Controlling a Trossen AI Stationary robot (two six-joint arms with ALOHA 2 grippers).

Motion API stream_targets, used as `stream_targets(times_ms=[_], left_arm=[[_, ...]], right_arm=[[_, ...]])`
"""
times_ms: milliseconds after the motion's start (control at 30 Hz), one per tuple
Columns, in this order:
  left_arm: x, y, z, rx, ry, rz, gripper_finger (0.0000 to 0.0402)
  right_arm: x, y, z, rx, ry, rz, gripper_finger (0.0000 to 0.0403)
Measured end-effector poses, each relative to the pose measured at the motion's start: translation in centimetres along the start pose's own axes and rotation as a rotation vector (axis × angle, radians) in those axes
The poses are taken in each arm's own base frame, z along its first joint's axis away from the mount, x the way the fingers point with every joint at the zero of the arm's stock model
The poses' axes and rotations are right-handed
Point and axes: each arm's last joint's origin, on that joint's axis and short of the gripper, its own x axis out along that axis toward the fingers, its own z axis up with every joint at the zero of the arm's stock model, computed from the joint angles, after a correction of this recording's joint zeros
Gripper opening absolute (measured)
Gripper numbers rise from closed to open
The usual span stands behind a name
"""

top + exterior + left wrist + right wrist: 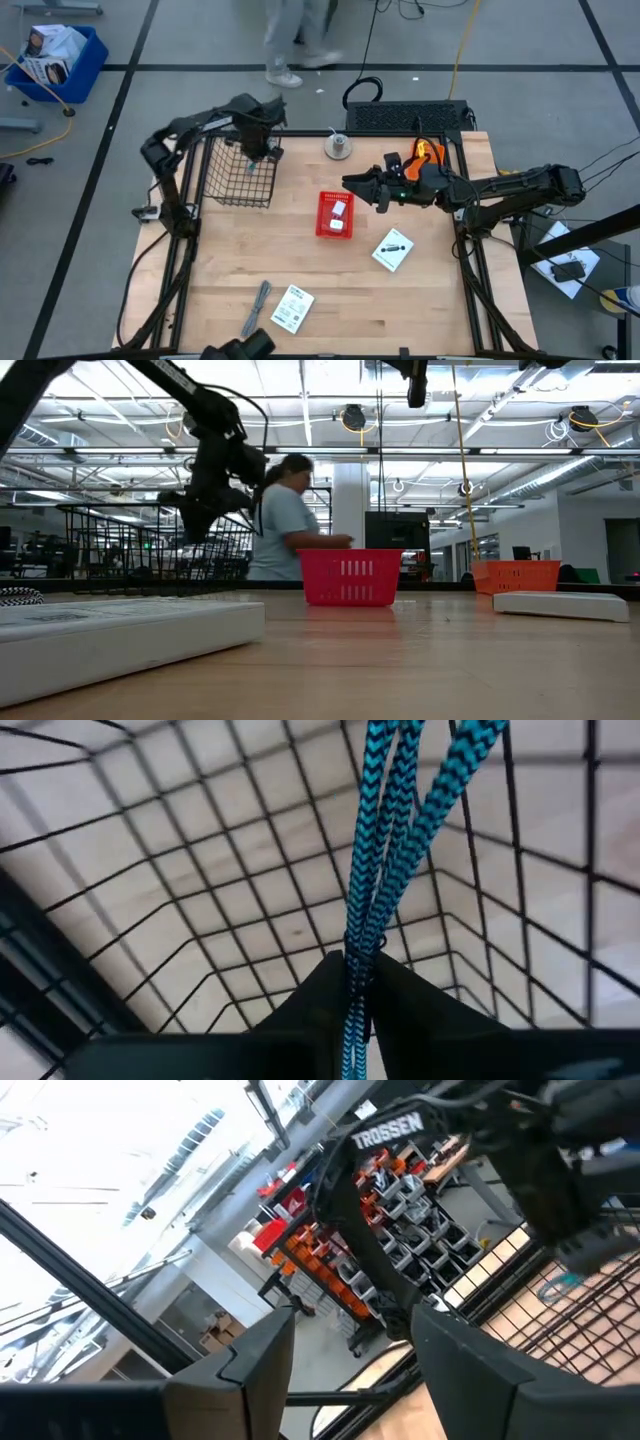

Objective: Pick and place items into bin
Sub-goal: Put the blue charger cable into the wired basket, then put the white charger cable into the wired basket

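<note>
Holding a teal-and-black braided cord (262, 160) over the black wire basket (228, 190), my left claw (256, 152) sits above the basket's interior in the high view; if released here, the cord could drape over the rim. My right claw (360, 186) hangs beside the red bin (323, 226), which holds small white items (338, 211). White packets (393, 249) and (292, 308) and a bundled grey cord lie on the table.

Low view: a person (284, 525) stands behind the table; reaching in is a hazard.

Left wrist view: fingers (420, 1010) are clamped on the cord's strands; loose ends may snag the mesh.

Right wrist view: fingers (240, 1365) stand apart, empty.
</note>
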Motion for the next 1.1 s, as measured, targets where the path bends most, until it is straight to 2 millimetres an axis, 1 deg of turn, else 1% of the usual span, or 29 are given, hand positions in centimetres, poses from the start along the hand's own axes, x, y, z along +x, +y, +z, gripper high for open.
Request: stream_targets(times_ms=[133, 200, 267, 300, 367, 567, 667, 733, 800, 900, 1000, 1100], left_arm=[[1.8, -0.6, 0.3, 0.059, 0.082, 0.069, 0.0023], [2.0, -0.6, 0.3, 0.081, 0.096, 0.086, 0.0014], [2.1, -0.5, 0.4, 0.064, 0.097, 0.1, 0.0016], [2.1, -0.4, 0.4, 0.055, 0.099, 0.1, 0.0024], [1.9, -0.2, 0.4, 0.035, 0.095, 0.104, 0.0053], [0.9, 0.5, -0.2, 0.03, 0.086, 0.13, 0.0164], [0.5, 0.6, -0.7, 0.056, 0.097, 0.121, 0.0205], [0.0, 0.6, -1.4, 0.089, 0.122, 0.131, 0.0223], [-0.9, 0.8, -2.2, 0.103, 0.134, 0.135, 0.0233], [-3.3, 1.1, -4.1, 0.127, 0.072, 0.082, 0.0233], [-6.4, 1.6, -6.7, 0.133, -0.045, -0.029, 0.0224], [-9.7, 2.4, -10.1, 0.08, -0.211, -0.137, 0.0211]], right_arm=[[0.0, 0.0, 0.0, -0.002, 0.001, -0.001, 0.0196], [0.0, 0.0, 0.0, -0.003, 0.001, -0.002, 0.0196], [0.0, -0.1, -0.1, -0.004, 0.006, -0.006, 0.0196], [0.0, -0.1, -0.1, -0.006, 0.008, -0.01, 0.0196], [0.0, -0.2, -0.2, -0.017, 0.018, -0.02, 0.0196], [-0.1, -0.7, -0.7, -0.039, 0.074, -0.072, 0.0196], [-0.1, -0.9, -0.9, -0.043, 0.09, -0.087, 0.0196], [-0.1, -0.9, -0.9, -0.059, 0.098, -0.078, 0.0196], [-0.1, -0.8, -1.0, -0.085, 0.134, -0.042, 0.0196], [0.0, -0.9, -1.4, -0.144, 0.195, -0.004, 0.0196], [0.3, -1.1, -2.1, -0.225, 0.251, 0.029, 0.0196], [0.8, -1.6, -2.7, -0.295, 0.302, 0.066, 0.0196]])
